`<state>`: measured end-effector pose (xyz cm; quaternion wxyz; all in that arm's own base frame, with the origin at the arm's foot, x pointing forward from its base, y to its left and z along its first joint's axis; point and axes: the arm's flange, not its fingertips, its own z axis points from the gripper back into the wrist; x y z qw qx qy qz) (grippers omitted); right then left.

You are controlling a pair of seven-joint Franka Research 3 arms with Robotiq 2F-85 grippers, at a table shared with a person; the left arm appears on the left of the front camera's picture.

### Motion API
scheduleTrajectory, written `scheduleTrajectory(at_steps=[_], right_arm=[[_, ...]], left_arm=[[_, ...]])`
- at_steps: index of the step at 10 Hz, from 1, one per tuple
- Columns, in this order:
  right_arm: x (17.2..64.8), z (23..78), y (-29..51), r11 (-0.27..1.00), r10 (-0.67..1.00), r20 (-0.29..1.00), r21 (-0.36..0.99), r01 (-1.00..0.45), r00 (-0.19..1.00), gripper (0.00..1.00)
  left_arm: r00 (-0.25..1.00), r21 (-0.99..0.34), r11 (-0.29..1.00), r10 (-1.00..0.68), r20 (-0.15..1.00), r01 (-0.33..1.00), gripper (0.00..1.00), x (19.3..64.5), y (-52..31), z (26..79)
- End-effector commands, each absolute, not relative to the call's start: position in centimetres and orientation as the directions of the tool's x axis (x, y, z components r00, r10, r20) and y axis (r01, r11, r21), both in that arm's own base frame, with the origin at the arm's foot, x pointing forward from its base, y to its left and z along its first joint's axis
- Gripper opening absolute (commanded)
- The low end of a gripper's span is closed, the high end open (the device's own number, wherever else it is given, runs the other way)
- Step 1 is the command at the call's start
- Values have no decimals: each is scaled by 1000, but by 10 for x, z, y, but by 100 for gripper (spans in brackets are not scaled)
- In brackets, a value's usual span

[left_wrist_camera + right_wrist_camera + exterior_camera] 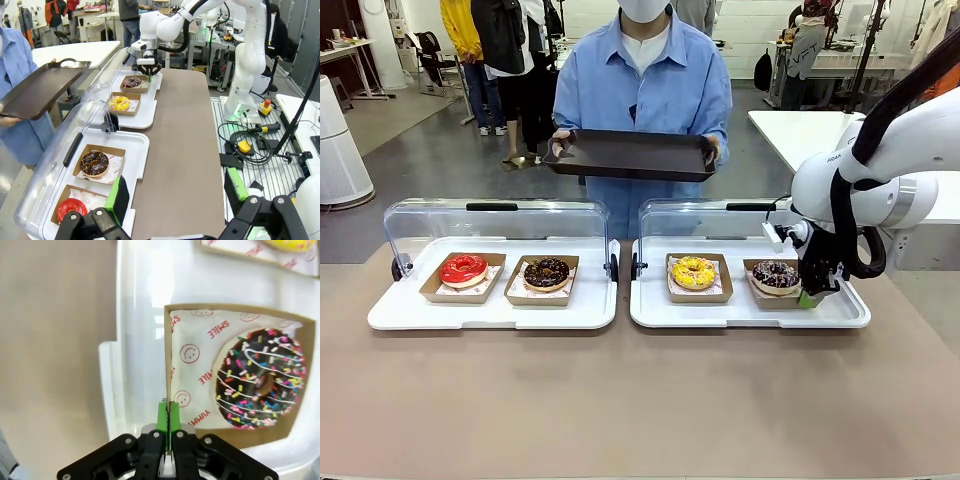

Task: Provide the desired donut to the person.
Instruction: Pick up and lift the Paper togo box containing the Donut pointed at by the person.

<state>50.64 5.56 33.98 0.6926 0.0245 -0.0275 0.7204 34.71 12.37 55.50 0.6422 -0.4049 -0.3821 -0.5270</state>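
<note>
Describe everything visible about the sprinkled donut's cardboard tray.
The cardboard tray is a shallow brown box lined with white paper printed with red smileys. It holds a chocolate donut with coloured sprinkles, at the right end of the right-hand white serving tray. The right gripper is shut on one side wall.

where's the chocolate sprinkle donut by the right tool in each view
front view: sprinkle donut in the rightmost box of the right tray, beside the right tool.
left wrist view: upper middle, far along the table, beside that tool.
right wrist view: right of centre, close up.
shared landmark: the yellow donut, next box over in every view.
</note>
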Motion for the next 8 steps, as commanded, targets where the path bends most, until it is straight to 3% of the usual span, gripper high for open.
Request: scheduleTrajectory(at_steps=[1,8], right_arm=[[474,362,65,7,1000,-1,-39,-999,7,0],[397,480,77,26,999,-24,-133,-991,29,0]], left_arm=[[146,-112,112,-365,920,987,100,347,124,557],[146,-112,112,-365,920,987,100,347,124,557]])
